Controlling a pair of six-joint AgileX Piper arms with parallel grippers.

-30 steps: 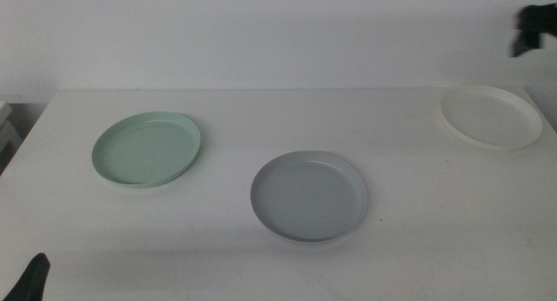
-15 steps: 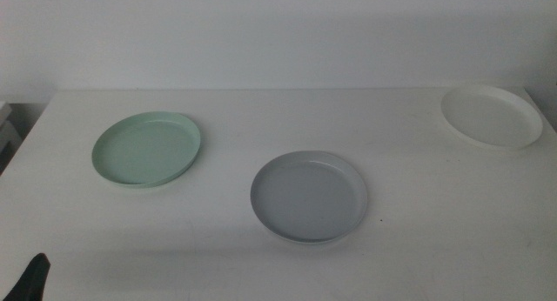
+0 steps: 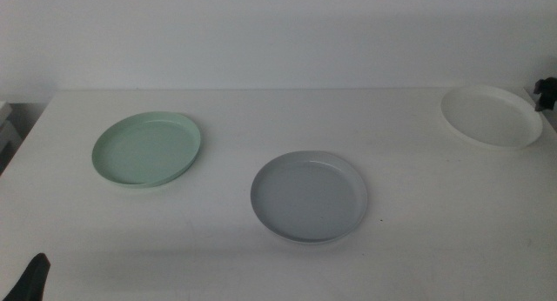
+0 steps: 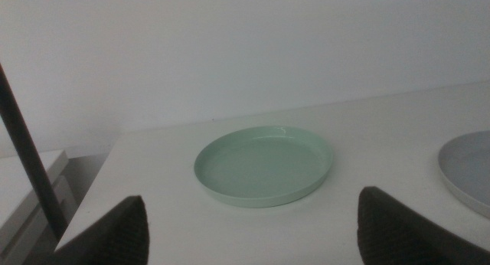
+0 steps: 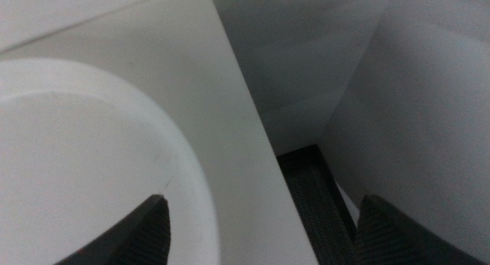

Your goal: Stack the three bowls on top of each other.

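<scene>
Three shallow bowls lie apart on the white table. In the middle view the mint green bowl (image 3: pixel 146 150) is at the left, the grey bowl (image 3: pixel 309 196) in the centre and the white bowl (image 3: pixel 490 116) at the far right. My right gripper (image 3: pixel 546 92) shows at the right edge, just beyond the white bowl. In the right wrist view the gripper (image 5: pixel 268 234) is open and empty, with one jaw over the white bowl's rim (image 5: pixel 187 184) and the other past the table edge. My left gripper (image 4: pixel 256 234) is open and empty and waits at the front left (image 3: pixel 33 279), facing the green bowl (image 4: pixel 264 164).
The white bowl lies close to the table's right edge (image 5: pixel 245 104), with a drop to the dark floor beyond. The grey bowl's rim (image 4: pixel 468 169) also shows in the left wrist view. A dark pole (image 4: pixel 23 142) and white shelving (image 3: pixel 7 131) stand off the table's left side.
The right gripper was high at the top right a second ago, then left the view. It now shows lower at the right edge beside the white bowl. The bowls and left gripper have not moved.
</scene>
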